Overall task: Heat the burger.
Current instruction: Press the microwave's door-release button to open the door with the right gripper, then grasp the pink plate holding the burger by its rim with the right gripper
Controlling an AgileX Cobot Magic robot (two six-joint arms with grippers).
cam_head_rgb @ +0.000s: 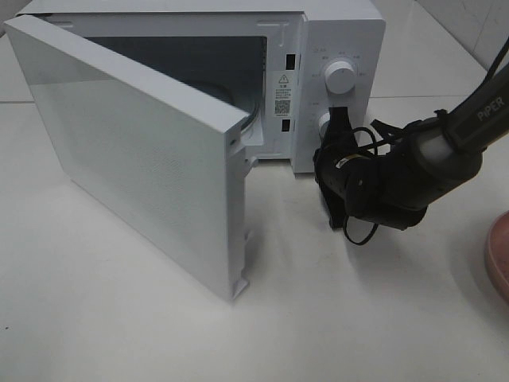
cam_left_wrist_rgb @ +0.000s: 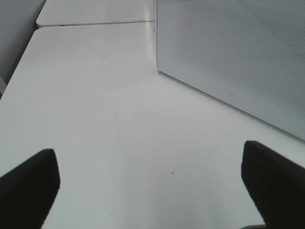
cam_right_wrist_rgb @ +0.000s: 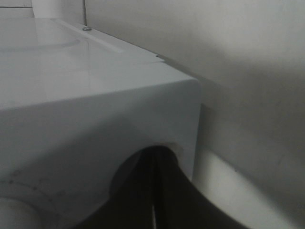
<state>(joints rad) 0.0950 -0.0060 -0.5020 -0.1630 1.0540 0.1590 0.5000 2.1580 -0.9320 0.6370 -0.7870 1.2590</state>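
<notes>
The burger does not show in any view. A white microwave (cam_head_rgb: 338, 32) stands at the back with its door (cam_head_rgb: 135, 151) partly open toward the front right; the cavity looks dark, and only the turntable's edge (cam_head_rgb: 253, 119) shows. My right gripper (cam_head_rgb: 339, 119) is shut, its fingertips against the control panel at the door button, under the lower knob. The right wrist view shows the closed fingers (cam_right_wrist_rgb: 155, 191) pressed to the microwave's body (cam_right_wrist_rgb: 95, 95). My left gripper (cam_left_wrist_rgb: 150, 191) hangs open over bare table, beside the door (cam_left_wrist_rgb: 238, 57), holding nothing.
A round pink plate (cam_head_rgb: 499, 255) lies at the table's right edge. The open door juts far out over the white table (cam_head_rgb: 119, 318). The right arm with its cables (cam_head_rgb: 413, 171) reaches in from the right.
</notes>
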